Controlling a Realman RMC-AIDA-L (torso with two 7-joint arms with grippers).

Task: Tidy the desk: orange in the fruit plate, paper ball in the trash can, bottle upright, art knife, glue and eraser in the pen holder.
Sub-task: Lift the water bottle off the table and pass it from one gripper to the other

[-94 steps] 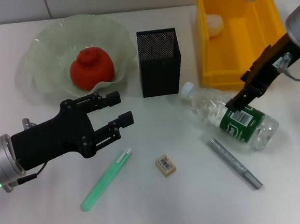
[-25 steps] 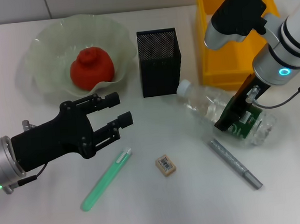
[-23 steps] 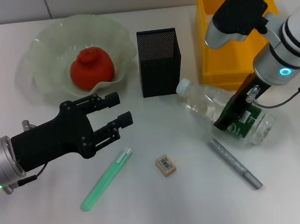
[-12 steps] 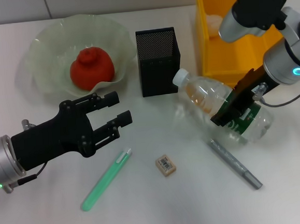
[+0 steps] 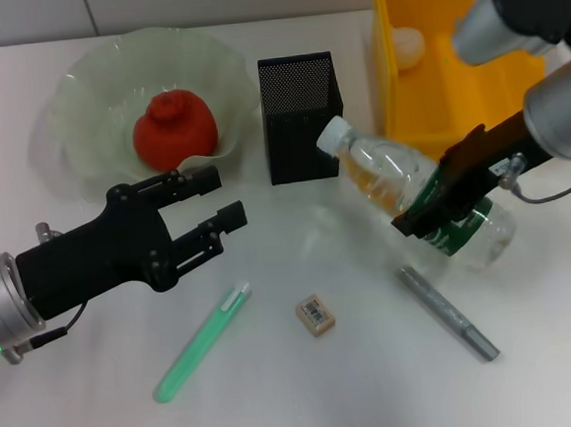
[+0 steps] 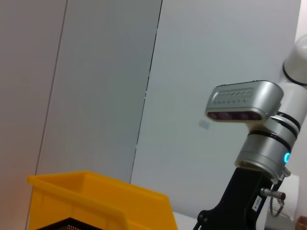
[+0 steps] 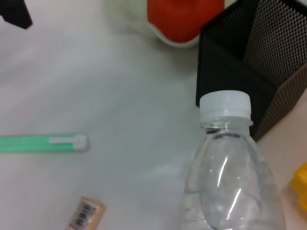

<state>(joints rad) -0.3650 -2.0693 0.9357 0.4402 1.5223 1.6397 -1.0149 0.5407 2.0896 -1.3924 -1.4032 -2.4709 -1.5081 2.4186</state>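
Observation:
My right gripper (image 5: 432,212) is shut on the bottle (image 5: 402,180) at its dark green label. The bottle is tilted, its white cap (image 5: 334,134) raised next to the pen holder (image 5: 303,118); the right wrist view shows the bottle (image 7: 230,182) close up. The orange (image 5: 173,131) lies in the fruit plate (image 5: 78,91). The paper ball (image 5: 407,48) sits in the trash can (image 5: 455,101). The eraser (image 5: 315,314) lies on the table between a green stick (image 5: 202,344) and a grey stick (image 5: 449,312); I cannot tell which is the art knife or the glue. My left gripper (image 5: 222,199) hovers open above the green stick.
The white table runs bare along its front edge. The trash can stands at the back right, close to the right arm. The left wrist view shows the trash can (image 6: 96,201) and the right arm (image 6: 254,143) against a grey wall.
The right gripper has lifted the bottle from lying flat to tilted, its cap swinging up toward the pen holder. The left gripper has shifted slightly.

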